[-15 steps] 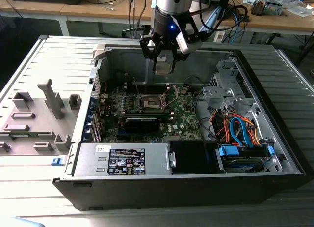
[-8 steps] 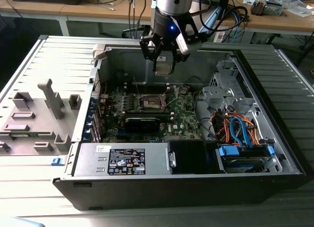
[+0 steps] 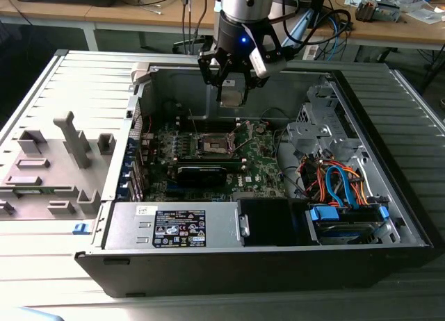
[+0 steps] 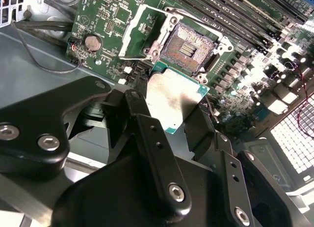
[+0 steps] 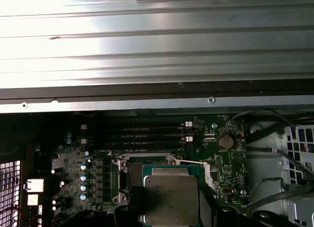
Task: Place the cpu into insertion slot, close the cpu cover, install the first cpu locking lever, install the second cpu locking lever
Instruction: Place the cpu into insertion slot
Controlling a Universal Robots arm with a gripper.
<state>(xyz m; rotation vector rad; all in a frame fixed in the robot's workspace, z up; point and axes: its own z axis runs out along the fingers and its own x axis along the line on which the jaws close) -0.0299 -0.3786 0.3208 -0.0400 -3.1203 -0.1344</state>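
Note:
My gripper hangs over the open computer case, shut on the cpu, a flat square chip with a silver-grey top. In both wrist views the cpu sits between the black fingers, held well above the green board. The insertion slot lies below and a little toward the exterior view's left of the gripper. Its dark pin field is bare. The cpu cover stands swung up beside the slot. In the first wrist view the cpu hides most of the slot.
A long black block lies on the board just in front of the slot. The power supply fills the near side of the case, and a drive cage with orange and blue cables stands on the exterior view's right. Memory slots run beside the socket.

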